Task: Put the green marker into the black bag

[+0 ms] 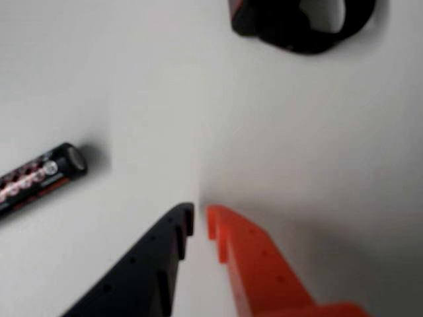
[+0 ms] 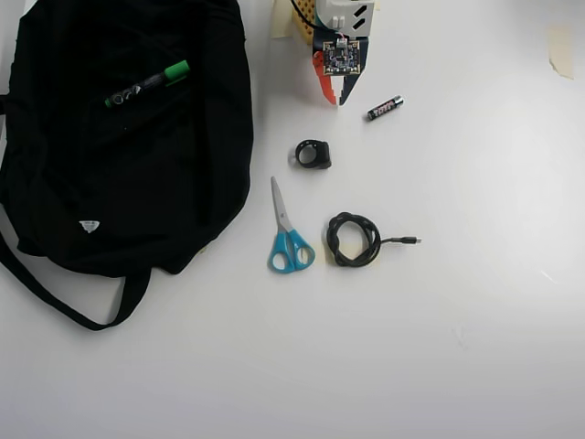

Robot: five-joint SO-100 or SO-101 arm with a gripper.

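Overhead view has the marker (image 2: 146,84) lying on the bag (image 2: 119,183), hand (image 2: 334,98) nearly clenched and empty over the counter (image 2: 475,302), so keep clear.

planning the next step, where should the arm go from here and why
Probably swing toward the green marker, left in the overhead view. The tool hangs nearly shut and empty over bare table beside the battery, while the marker lies on top of the black bag, not visibly inside it.

Hobby desk: white tabletop (image 2: 475,347) with scissors (image 2: 289,233), coiled cable (image 2: 353,240), battery (image 2: 385,108).
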